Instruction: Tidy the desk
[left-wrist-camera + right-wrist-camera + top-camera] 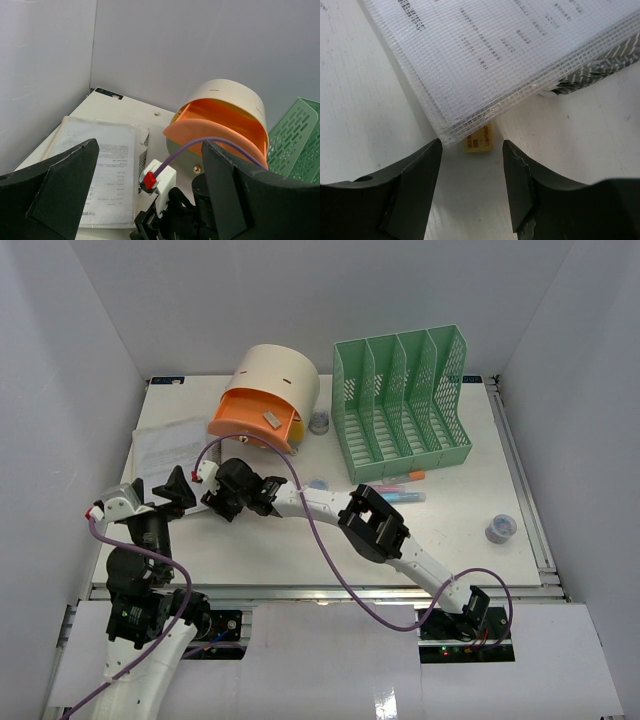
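On the white desk (470, 490), a clear mesh document pouch (485, 60) holding printed sheets lies at the left. A small yellow eraser (479, 140) sits on the desk, half tucked under the pouch's corner. My right gripper (471, 150) hangs low over it, jaws open, one finger on each side of the eraser with a gap to both. In the top view the right arm reaches across to the left and hides the eraser. My left gripper (150, 200) stands wide open and empty just left of the right gripper, by the pouch (170, 445).
An orange and cream round bin (265, 395) lies on its side at the back centre. A green file organizer (400, 400) stands at the back right. Pens (405, 485) lie in front of it. A tape roll (500, 529) sits near the right edge.
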